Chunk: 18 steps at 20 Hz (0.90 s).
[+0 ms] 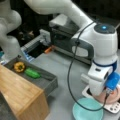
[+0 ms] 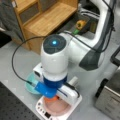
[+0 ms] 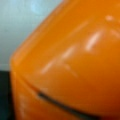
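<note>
Filling wrist view: orange object (image 3: 75,65) | directly under gripper, fingers hidden

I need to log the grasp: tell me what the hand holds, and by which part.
It holds an orange object; by which part cannot be told. The hand is hidden behind the wrist, low over the pink plate; an orange object fills the wrist view, but no fingers show.

text: none legible; labels: none; brands: none; numbers: none; signs: none in any view
</note>
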### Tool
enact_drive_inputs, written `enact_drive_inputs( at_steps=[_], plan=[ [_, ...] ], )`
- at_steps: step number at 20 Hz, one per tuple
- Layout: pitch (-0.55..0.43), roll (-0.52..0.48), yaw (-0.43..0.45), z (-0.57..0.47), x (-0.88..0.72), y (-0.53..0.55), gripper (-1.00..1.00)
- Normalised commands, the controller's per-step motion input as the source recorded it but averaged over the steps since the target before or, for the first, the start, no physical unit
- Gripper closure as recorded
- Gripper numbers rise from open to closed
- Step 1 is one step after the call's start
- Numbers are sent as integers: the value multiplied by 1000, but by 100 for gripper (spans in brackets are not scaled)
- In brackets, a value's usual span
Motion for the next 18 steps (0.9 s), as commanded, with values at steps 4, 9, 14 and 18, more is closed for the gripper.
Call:
enact_drive_inputs(
  at_steps=[4, 9, 14, 18],
  plan=[
    [198, -113, 422, 200, -58, -110, 100],
    [203, -147, 474, 233, -114, -193, 100],
    [109, -179, 465, 203, -143, -173, 100],
    [54, -178, 533, 173, -245, -158, 100]
  ],
)
